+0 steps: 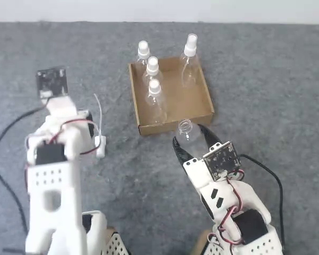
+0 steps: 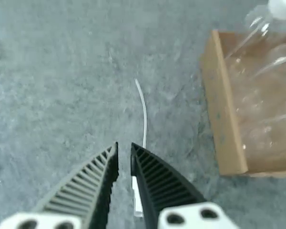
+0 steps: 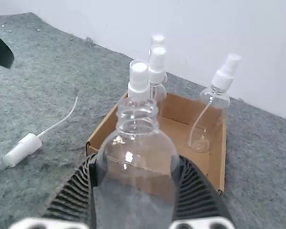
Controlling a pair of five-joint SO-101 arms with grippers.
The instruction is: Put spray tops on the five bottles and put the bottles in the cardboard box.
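Right gripper point(image 1: 190, 139) pinches uncapped bottle point(image 3: 136, 143); hold it upright. Left gripper point(image 2: 124, 148), nearly pressed together, should spread before grasping spray top point(image 1: 100, 145).

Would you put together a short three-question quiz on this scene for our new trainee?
1. True or false: the bottle in the right gripper already wears a spray top.
2. How many capped bottles stand in the cardboard box?
3. The loose spray top lies: A) in the box; B) on the table by the left gripper; C) on the held bottle.
Key: 1 false; 2 four; 3 B.
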